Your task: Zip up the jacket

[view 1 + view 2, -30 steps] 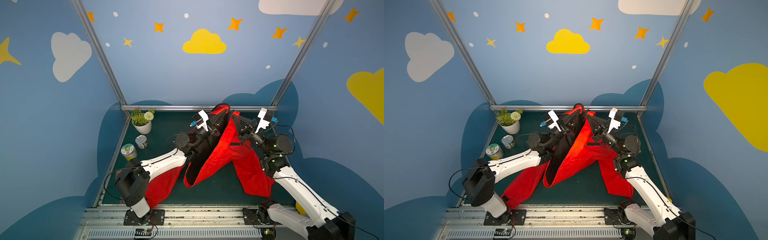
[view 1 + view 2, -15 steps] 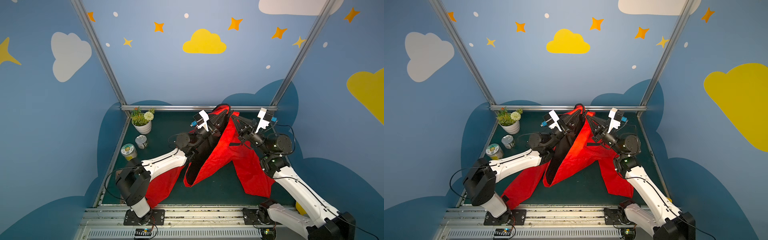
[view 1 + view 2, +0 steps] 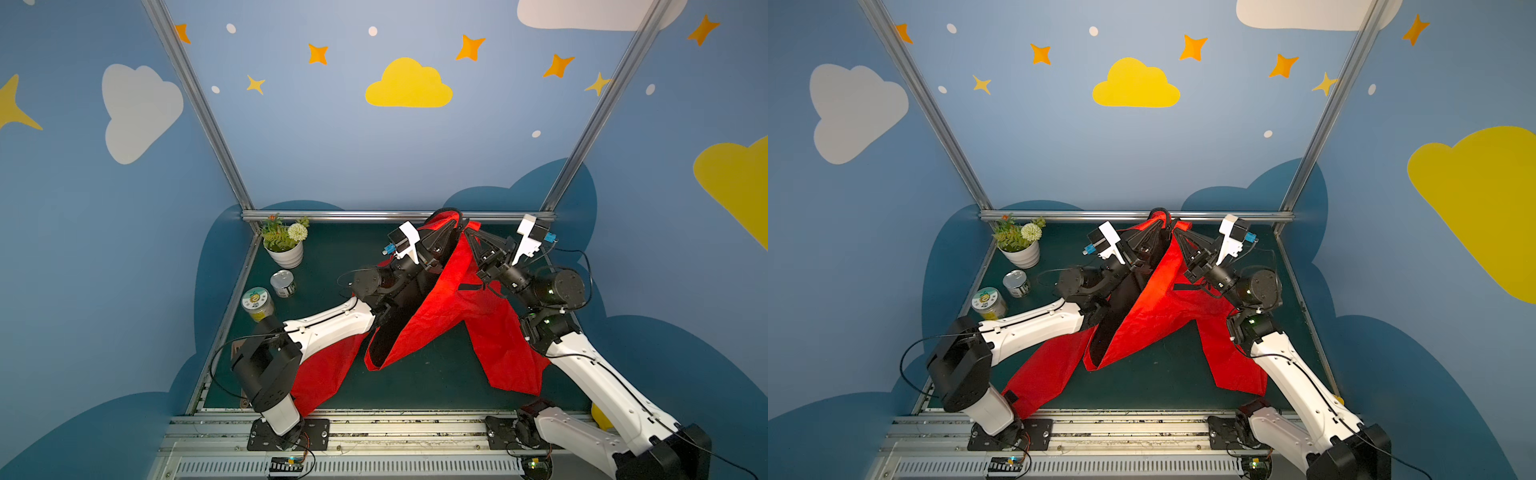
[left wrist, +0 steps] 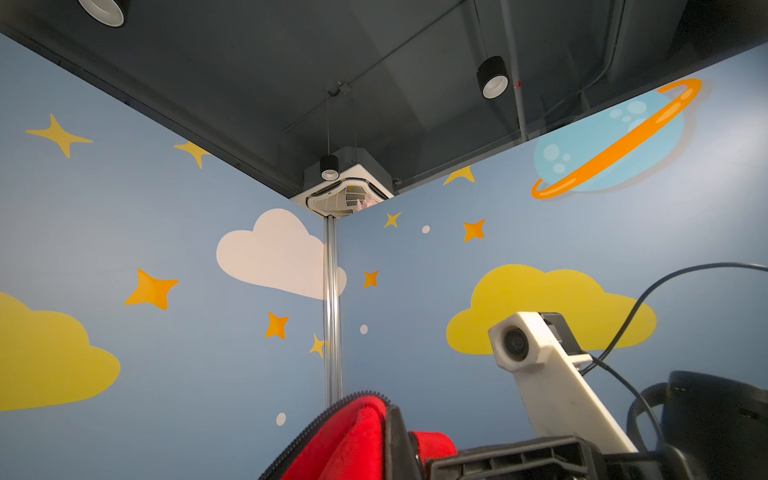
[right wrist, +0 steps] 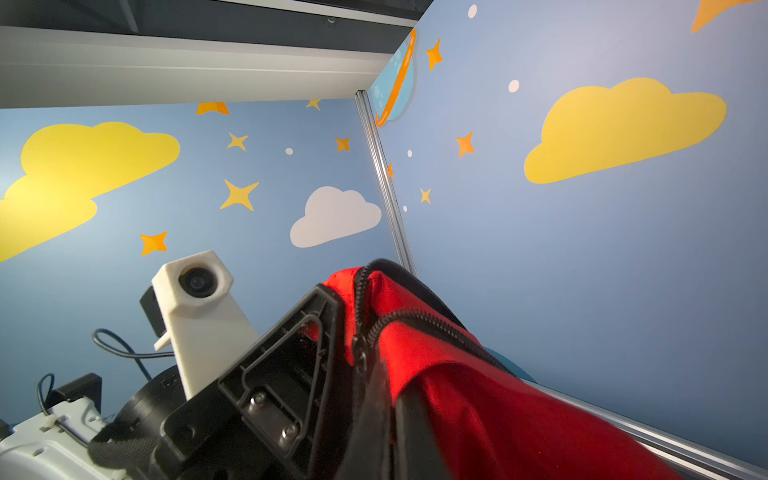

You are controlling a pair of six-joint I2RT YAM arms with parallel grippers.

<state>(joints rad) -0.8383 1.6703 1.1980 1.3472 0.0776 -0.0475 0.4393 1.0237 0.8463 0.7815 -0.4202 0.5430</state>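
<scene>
The bright red jacket [image 3: 440, 316] [image 3: 1154, 307] hangs lifted near the back of the dark green table [image 3: 436, 386], its black lining showing and its sleeves trailing toward the front. My left gripper [image 3: 449, 224] [image 3: 1158, 226] is shut on the jacket's top edge. Close beside it, my right gripper [image 3: 470, 232] [image 3: 1178, 232] is shut on the neighbouring top edge. The left wrist view shows red cloth [image 4: 353, 440] edged with black zipper teeth against my left gripper [image 4: 395, 419]. The right wrist view shows the zipper teeth [image 5: 419, 320] curving over the red cloth [image 5: 498, 415] at my right gripper [image 5: 365, 361].
At the back left stand a potted plant [image 3: 286, 249], a tin can [image 3: 283, 283] and a lidded jar [image 3: 257, 303]. An aluminium rail [image 3: 332, 216] bounds the table's far edge just behind the grippers. A yellow object [image 3: 600, 417] lies behind the right arm.
</scene>
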